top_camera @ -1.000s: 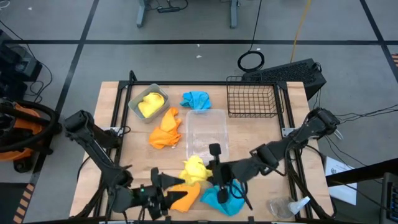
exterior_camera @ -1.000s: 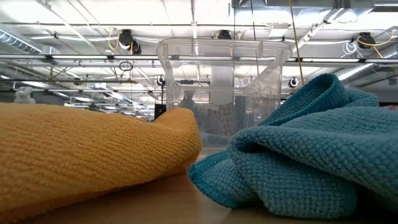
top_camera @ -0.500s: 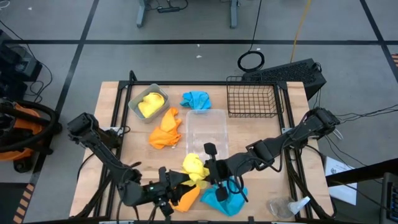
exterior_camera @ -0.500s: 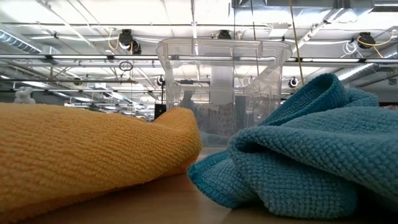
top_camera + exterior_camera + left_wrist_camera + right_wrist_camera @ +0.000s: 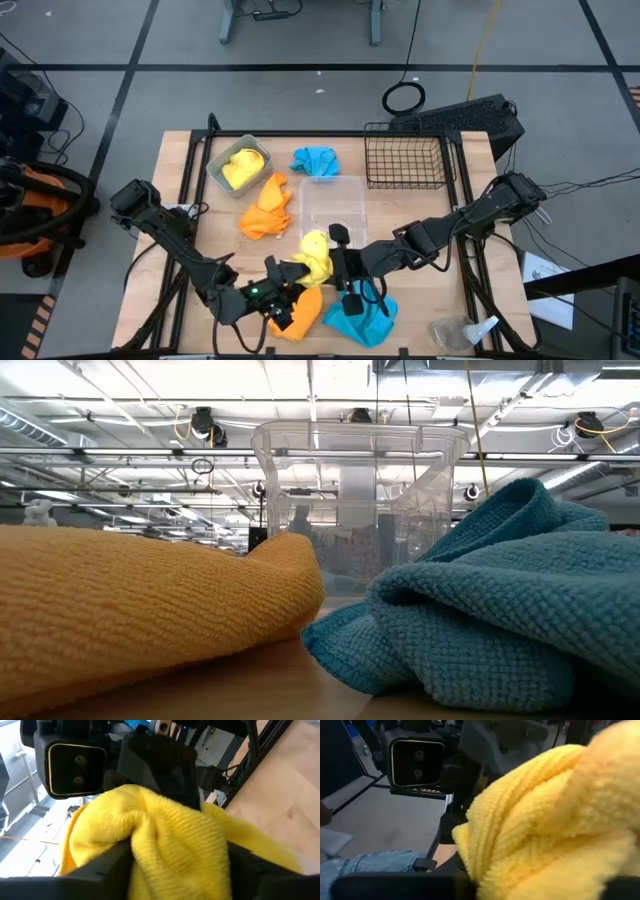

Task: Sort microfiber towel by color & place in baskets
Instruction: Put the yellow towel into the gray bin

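- The loose yellow towel sits low centre of the high view, pinched from one side: my right gripper holds a fold, and my left gripper, still open, is closing around it.
- A clean handover, I judge, needs one side to let go before the other lifts toward the grey bin, upper left, holding the other yellow towel.
- The wooden table carries orange and blue cloths; a bright workshop ceiling shows beyond.

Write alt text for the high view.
Both tools meet at a yellow towel near the table's front, left tool and right tool on either side. Another yellow towel lies in the grey bin.
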